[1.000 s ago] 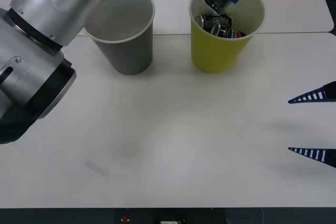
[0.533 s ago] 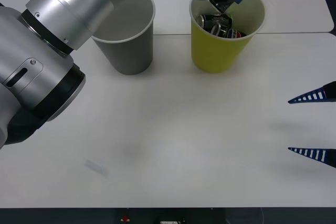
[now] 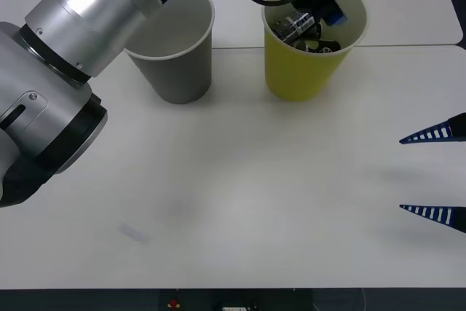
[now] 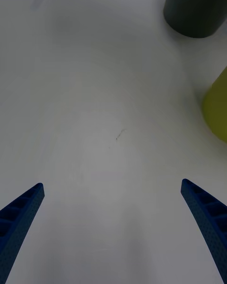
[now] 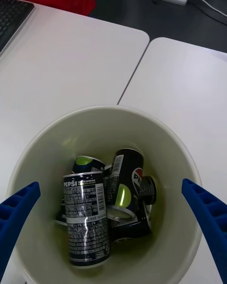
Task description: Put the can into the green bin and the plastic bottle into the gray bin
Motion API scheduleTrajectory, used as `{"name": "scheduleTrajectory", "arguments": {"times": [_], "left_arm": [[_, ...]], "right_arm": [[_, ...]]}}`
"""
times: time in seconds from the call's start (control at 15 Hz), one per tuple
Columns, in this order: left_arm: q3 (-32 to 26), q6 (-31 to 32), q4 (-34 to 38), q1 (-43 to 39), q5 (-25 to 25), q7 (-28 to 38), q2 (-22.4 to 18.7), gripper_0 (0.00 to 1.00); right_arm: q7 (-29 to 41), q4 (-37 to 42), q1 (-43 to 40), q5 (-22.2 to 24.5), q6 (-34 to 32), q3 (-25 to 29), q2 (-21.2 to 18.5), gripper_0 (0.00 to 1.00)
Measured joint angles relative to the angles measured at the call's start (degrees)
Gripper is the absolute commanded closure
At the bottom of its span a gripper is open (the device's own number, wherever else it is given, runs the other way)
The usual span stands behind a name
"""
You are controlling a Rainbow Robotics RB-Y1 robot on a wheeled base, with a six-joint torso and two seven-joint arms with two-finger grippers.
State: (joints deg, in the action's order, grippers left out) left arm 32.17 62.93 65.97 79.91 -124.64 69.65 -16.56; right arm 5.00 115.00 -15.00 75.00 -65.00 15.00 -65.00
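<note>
Black cans are lying in a heap at the bottom of the green bin (image 5: 189, 170), and the can (image 5: 86, 217) nearest the left wrist camera is leaning on the other cans with its label facing out. The left gripper (image 5: 111, 217) is hanging directly over the mouth of this bin with its blue fingers (image 5: 19, 210) spread wide, and nothing is sitting between them.

Half a second ago, in the front view, a can was still showing just under the gripper at the rim; now the gripper (image 3: 314, 11) is sitting a little lower over the opening and the can is resting inside. So the release is looking finished, and I judge the can half of the task as done.

The gray bin (image 3: 175, 60) is standing just beside the green bin (image 3: 302, 71), on the robot's left of it. I am not finding any plastic bottle on the table (image 3: 240, 202), so that half is remaining open.

The right gripper (image 3: 435, 174) is waiting at the right edge of the table, fingers apart and empty.
</note>
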Motion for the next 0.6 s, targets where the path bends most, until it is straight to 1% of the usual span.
{"name": "scheduleTrajectory", "arguments": {"times": [0.13, 0.33, 0.47, 0.6], "left_arm": [[-0.22, 0.01, 8.05, -4.94, 4.90, -3.41, -4.72, 0.00], [-0.98, -0.01, 21.86, -12.15, 11.32, -5.09, -13.25, 0.00], [-2.81, -0.01, 30.05, -17.10, 14.87, -6.13, -18.03, 0.00], [-6.05, -0.01, 36.33, -22.74, 18.78, -9.97, -21.90, 0.00]], "right_arm": [[0.00, 0.00, 0.00, 0.00, 0.00, 0.00, 0.00, 0.00], [0.00, 0.00, 0.00, 0.00, 0.00, 0.00, 0.00, 0.00], [0.00, 0.00, 0.00, 0.00, 0.00, 0.00, 0.00, 0.00], [0.00, 0.00, 0.00, 0.00, 0.00, 0.00, 0.00, 0.00]]}}
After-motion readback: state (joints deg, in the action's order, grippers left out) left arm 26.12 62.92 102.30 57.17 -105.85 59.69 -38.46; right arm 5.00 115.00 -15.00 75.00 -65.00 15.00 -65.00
